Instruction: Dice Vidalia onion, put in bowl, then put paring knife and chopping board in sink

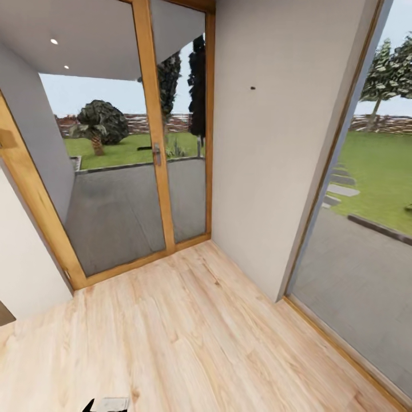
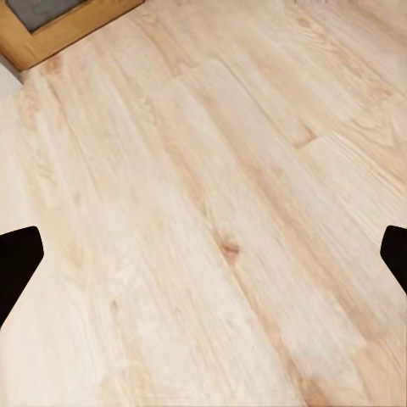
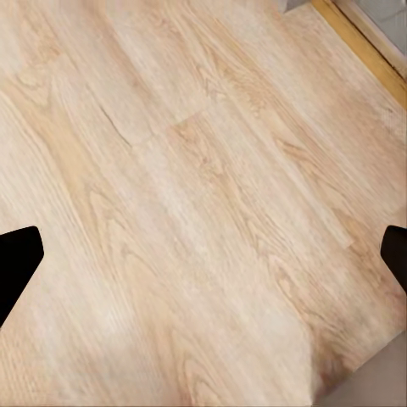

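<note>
The kitchen's pale wood floor point(image 1: 189, 337) is seen from the head view, running up to a wood-framed glass door point(image 1: 154, 149) with a metal handle point(image 1: 157, 154) and, beside it, a plain grey wall point(image 1: 274, 143). A second tall glazed pane point(image 1: 366, 240) is set at the right, its wooden sill meeting the floor. Through the glass a paved terrace point(image 1: 123, 214), a lawn point(image 1: 377, 166), trees and a low stone wall are shown. At the bottom edge of the head view a small dark and pale shape point(image 1: 109, 405) is caught, possibly part of the robot's left arm.

In the left wrist view the left gripper point(image 2: 203, 263) is held over bare floorboards, its two dark fingertips point(image 2: 17, 259) spread wide with nothing between them. The right gripper point(image 3: 203, 259) is likewise spread wide over the floor, and a strip of wooden sill point(image 3: 365, 47) is seen at one corner.
</note>
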{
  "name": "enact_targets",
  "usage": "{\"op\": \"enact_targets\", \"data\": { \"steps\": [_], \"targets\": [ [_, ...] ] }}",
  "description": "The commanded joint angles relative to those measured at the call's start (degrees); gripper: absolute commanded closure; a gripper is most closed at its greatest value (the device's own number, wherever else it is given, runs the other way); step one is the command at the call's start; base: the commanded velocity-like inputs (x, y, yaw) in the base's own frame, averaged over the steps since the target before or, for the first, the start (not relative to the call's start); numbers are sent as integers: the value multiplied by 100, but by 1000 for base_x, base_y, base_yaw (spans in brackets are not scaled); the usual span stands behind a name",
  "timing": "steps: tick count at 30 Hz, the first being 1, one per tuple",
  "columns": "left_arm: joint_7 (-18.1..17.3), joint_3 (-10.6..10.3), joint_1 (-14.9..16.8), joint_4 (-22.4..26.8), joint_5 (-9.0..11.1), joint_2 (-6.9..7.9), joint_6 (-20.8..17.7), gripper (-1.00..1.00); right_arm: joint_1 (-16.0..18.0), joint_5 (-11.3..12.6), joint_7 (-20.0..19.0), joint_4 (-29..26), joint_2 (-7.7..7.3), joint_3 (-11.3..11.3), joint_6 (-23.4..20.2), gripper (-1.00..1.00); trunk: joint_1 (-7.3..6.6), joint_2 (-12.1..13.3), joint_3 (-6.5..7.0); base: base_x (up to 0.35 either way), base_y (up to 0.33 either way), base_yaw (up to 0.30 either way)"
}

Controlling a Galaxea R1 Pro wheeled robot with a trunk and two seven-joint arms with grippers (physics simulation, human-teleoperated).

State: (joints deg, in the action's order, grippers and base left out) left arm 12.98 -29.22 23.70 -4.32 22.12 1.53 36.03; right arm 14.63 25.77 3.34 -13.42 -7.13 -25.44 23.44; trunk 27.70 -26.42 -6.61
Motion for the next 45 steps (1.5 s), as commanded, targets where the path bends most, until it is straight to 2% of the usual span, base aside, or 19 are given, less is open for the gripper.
{"op": "enact_targets", "data": {
  "steps": [1,9,24,45],
  "targets": [
    [20,-49,9,-17,20,-4,24,-100,4,24,35,-3,-5,-49,12,-100,6,-10,-11,321,0,0],
    [20,-49,10,-17,20,-4,23,-100,4,24,35,-3,-4,-49,12,-100,6,-10,-9,321,0,-85],
    [20,-49,7,-17,20,-4,25,-100,4,24,35,-3,-7,-49,12,-100,6,-10,40,295,96,-223],
    [31,-43,9,-16,20,-4,27,-100,4,24,35,-3,-6,-49,13,-100,6,-10,126,19,8,-230]
  ]
}}
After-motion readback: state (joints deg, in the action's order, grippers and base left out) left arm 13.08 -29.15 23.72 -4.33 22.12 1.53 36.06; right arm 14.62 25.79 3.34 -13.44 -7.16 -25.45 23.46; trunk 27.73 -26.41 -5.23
